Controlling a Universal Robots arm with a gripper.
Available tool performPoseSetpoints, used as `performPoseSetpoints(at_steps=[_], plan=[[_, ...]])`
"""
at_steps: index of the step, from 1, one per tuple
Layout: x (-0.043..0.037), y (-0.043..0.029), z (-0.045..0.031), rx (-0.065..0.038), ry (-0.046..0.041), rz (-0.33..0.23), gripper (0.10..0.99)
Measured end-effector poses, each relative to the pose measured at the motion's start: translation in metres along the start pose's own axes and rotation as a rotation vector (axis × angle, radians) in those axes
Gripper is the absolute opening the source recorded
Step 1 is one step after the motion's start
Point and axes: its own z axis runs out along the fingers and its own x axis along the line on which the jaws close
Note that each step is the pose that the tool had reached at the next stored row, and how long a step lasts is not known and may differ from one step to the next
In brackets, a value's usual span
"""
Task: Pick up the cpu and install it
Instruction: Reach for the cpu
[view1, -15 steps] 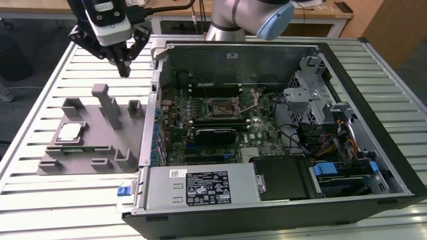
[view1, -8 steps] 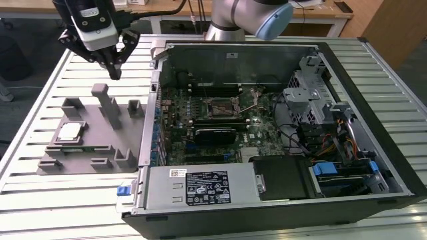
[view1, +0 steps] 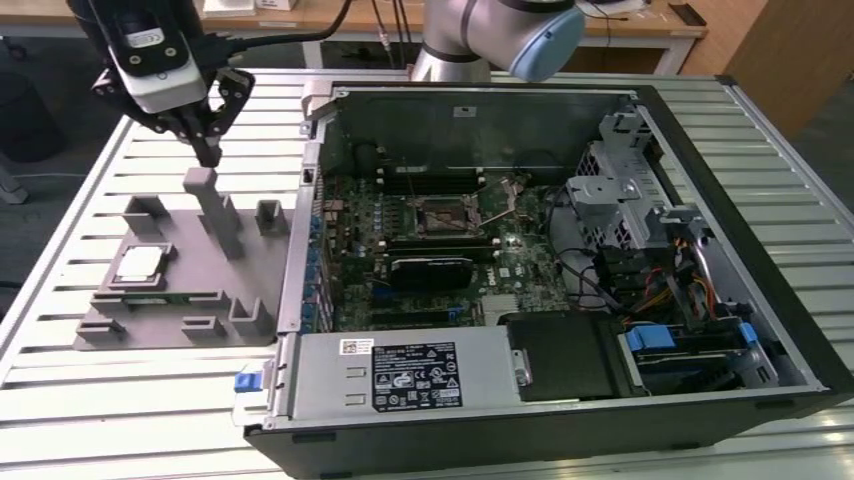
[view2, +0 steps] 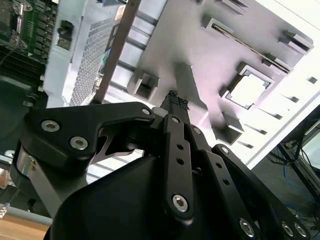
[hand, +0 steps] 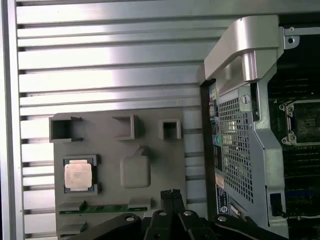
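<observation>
A slatted metal table (view1: 80, 400) spans the exterior view, and an open desktop computer case (view1: 534, 445) lying on its side covers the centre and right of that frame. The robot arm (view1: 494, 30) enters at the top centre. Inside the case, the green motherboard (view1: 360, 200) faces up in the middle, with a grey, white-labelled power supply box (view1: 400, 375) along the lower edge. To the left of the case, in the left-middle of the frame, a grey fixture plate (view1: 134, 325) with raised blocks and pockets lies on the slats. The black gripper (view1: 207, 150) hangs in the upper left of the frame, just above the tall post (view1: 214, 215) that stands on the plate. Its fingers are pressed together to a point and grasp nothing, as both wrist views also show at the tips (view2: 173, 102) (hand: 170, 194). The empty silver-framed CPU socket (view1: 443, 213) sits near the centre of the motherboard. The cpu (view1: 140, 265) lies flat in a square pocket on the left part of the fixture plate, silver top up, well apart from the socket and clear of the gripper. In the first wrist view the cpu (hand: 78, 175) rests in its pocket beside a thin green circuit strip (hand: 100, 209) lying in a slot of the plate.
</observation>
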Motion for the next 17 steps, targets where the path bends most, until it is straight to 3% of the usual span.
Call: performPoseSetpoints(at_steps=[17], plan=[[0.0507, -0.0046, 0.0163, 0.000, -0.0001, 0.001, 0.106]])
